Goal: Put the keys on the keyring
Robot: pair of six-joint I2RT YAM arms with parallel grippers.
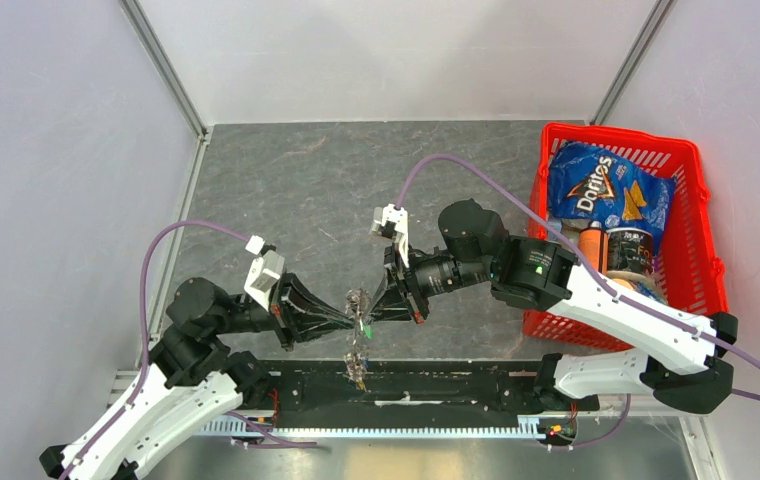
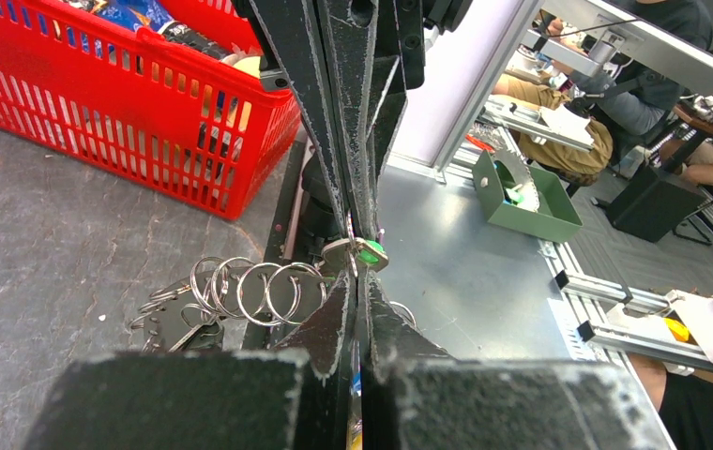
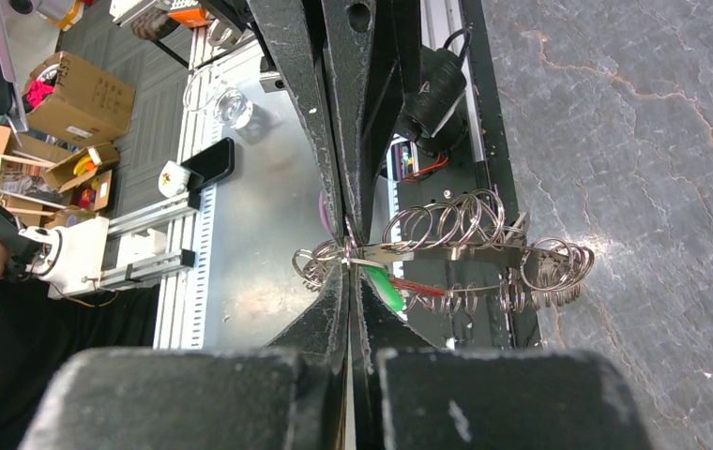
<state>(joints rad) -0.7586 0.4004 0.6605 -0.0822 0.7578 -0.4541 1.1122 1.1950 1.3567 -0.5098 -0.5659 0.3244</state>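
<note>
The keyring (image 1: 356, 299) is a dark flat disc fringed with many small wire rings, held in the air between my two grippers. It shows at the lower left in the left wrist view (image 2: 231, 292) and edge-on in the right wrist view (image 3: 470, 251). The green-headed key (image 1: 365, 327) sits right at the meeting fingertips (image 2: 370, 251) (image 3: 386, 287). My left gripper (image 1: 353, 321) (image 2: 360, 274) is shut, pinching at the green key. My right gripper (image 1: 372, 315) (image 3: 350, 267) is shut on the keyring's edge, tip to tip with the left. I cannot make out the black-headed key.
A red basket (image 1: 621, 131) with a Doritos bag (image 1: 601, 190) and cans stands at the right, just behind the right arm. A black rail (image 1: 436, 390) runs along the near edge under the grippers. A small metal cluster (image 1: 359, 371) shows just above it.
</note>
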